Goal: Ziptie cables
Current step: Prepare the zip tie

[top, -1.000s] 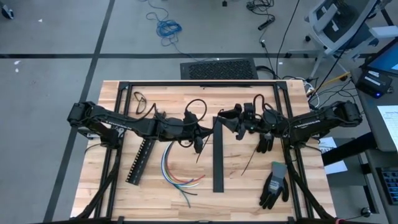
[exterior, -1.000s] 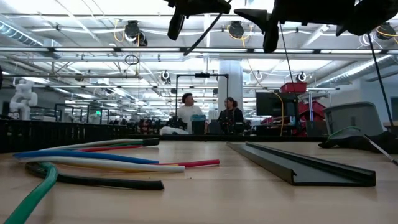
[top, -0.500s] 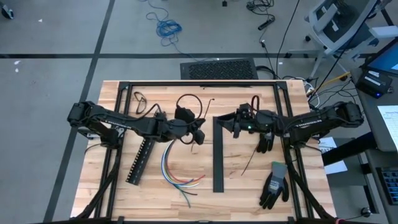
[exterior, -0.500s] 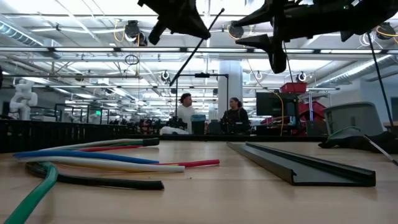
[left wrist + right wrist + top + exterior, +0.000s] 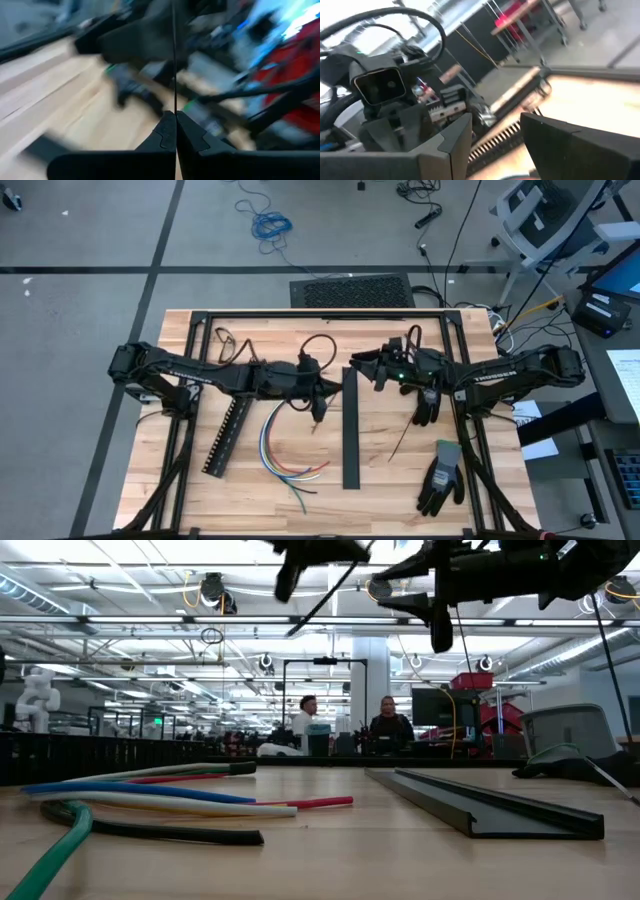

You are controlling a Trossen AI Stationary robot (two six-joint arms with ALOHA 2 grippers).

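The cables [image 5: 272,448] lie on the wooden table, a curved bundle of coloured wires whose loose ends fan out toward the near edge; the low view shows the cables [image 5: 150,792] flat on the boards. My left gripper [image 5: 316,390] hovers just to their right, above the table, shut on a thin black zip-tie strip [image 5: 317,414]. My right gripper [image 5: 364,364] is open, in the air over the far end of the black channel, facing the left gripper. In the right wrist view the right gripper [image 5: 495,137] has nothing between its fingers. My left gripper [image 5: 175,120] pinches the zip-tie strip [image 5: 174,65] between its two shut fingers, partway along the strip. The strip runs crosswise to the fingers. In the low view the zip-tie strip [image 5: 322,598] is lifted clear and slants down from the gripper.
A long black channel [image 5: 350,425] lies between the two arms. A black perforated strip [image 5: 226,436] lies left of the cables. A second zip-tie [image 5: 400,444], a dark glove [image 5: 440,476] and another glove [image 5: 427,410] lie on the right side.
My left gripper has turned about its wrist: the zip-tie strip swung from pointing toward the near edge, up toward the far edge, and back toward the near edge. My right gripper has drifted toward the table's far edge, staying open.
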